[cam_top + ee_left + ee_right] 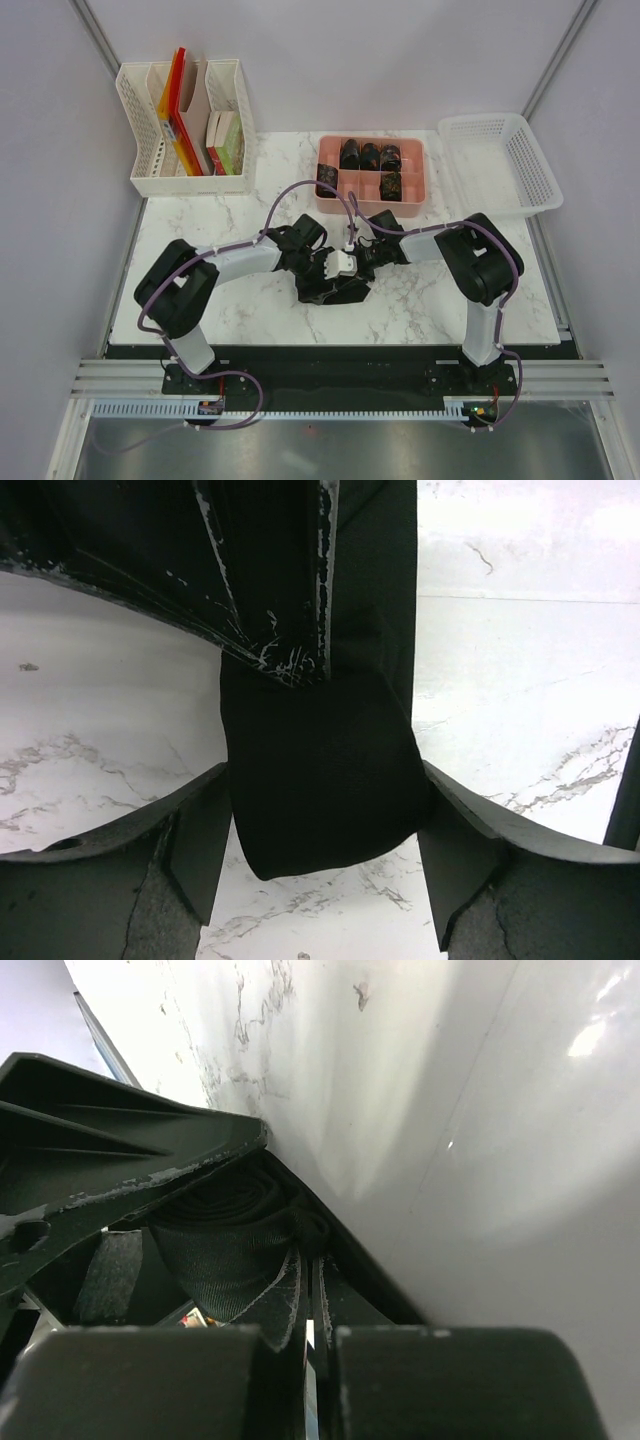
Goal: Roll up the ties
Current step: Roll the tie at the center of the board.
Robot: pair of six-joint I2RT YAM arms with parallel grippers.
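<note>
"Top external view first: where did the tie (335, 290) lie?"

"On the marble table (250, 310), about mid-width, as a dark heap under both wrists. My arms met over it from either side, and neither was clearly the nearer. Finished coils (370, 155) sat in the pink tray (428, 170) just behind the work."

"Long axis?"

"Left wrist view recorded the strip running straight away from my left gripper (325, 810). It ran toward my right gripper (310, 1345), whose scratched fingers (265, 590) stood at the far end. In my judgement, the next turn depended on that line staying square to the roll."

"State of the jaws?"

"Left: the pads (195, 850) stood wide apart, with a rounded fold filling the gap and touching both. I could not tell whether they pressed it. Right: the jaws were nearly together, nipping a layer of fabric, and the rolled part lay just beyond the tips."

"Discrepancies between views?"

"Only the right wrist view showed a formed roll. The left wrist view showed flat fabric and the fold. The overhead showed neither, because my wrists covered the contact."
</note>
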